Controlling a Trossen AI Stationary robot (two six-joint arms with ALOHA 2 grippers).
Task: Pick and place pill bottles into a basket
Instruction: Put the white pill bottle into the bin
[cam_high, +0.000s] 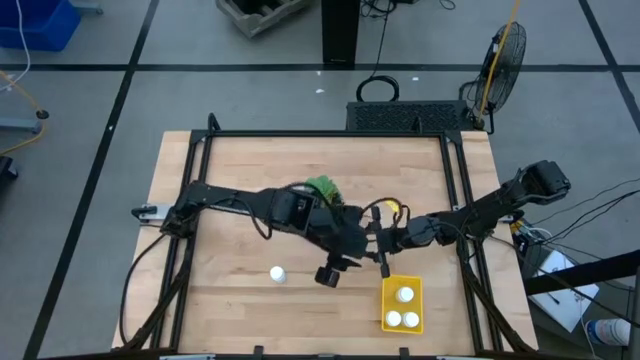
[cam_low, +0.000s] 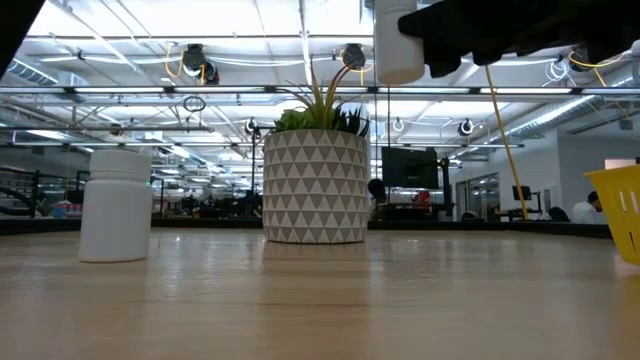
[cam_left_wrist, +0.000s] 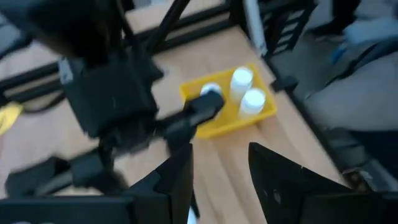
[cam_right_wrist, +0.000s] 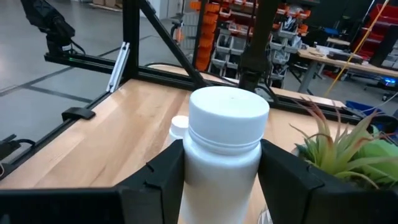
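Note:
My right gripper (cam_right_wrist: 221, 186) is shut on a white pill bottle (cam_right_wrist: 225, 134), held in the air over the table's middle. The same bottle shows high in the low view (cam_low: 398, 45). From above, the arms hide it near my right gripper (cam_high: 384, 256). The yellow basket (cam_high: 388, 302) sits at the near right and holds three bottles (cam_high: 403, 295). Another bottle (cam_high: 278, 273) stands on its base on the wood. Between it and the basket hovers my left gripper (cam_high: 330, 272), partly open. Its blurred wrist view (cam_left_wrist: 219, 183) shows nothing plainly between the fingers. My right gripper pinches the bottle's body (cam_right_wrist: 221, 177) just below the cap, one finger (cam_right_wrist: 158, 180) on each side. The fingers come in level from the table's right. The bottle stands upright, cap up, with its bottom (cam_low: 398, 78) lifted clear of the table.
A potted plant (cam_high: 322, 188) in a white patterned pot (cam_low: 315, 185) stands mid-table behind the grippers. Black frame rails (cam_high: 200, 160) run along the table's left, right and far sides. Bare wood lies at the near left (cam_high: 220, 310).

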